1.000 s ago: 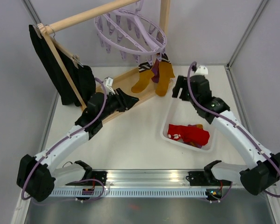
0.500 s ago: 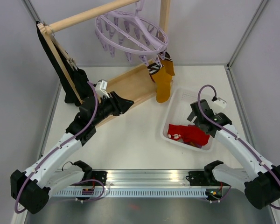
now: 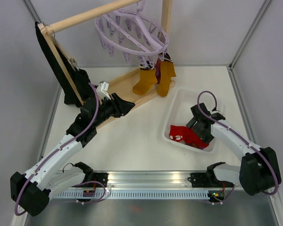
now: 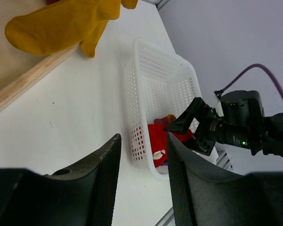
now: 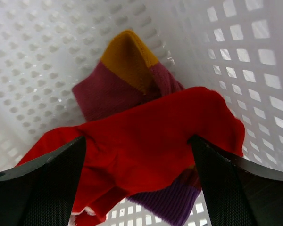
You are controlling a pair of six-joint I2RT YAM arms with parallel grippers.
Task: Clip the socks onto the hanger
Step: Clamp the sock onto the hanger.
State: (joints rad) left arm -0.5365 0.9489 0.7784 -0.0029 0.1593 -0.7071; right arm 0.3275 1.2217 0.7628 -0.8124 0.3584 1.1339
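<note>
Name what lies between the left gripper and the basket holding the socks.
Between left gripper and basket: only bare table, clear in the top view.

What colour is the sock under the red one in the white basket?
Maroon fabric sock with a mustard-yellow tip; right wrist view shows it best.

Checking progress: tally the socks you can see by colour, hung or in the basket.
Mustard socks on the hanger: 2
Maroon sock on the hanger: 1
Red sock in the basket: 1
Maroon-and-mustard sock in the basket: 1
Total: 5 seen; others may be buried.
</note>
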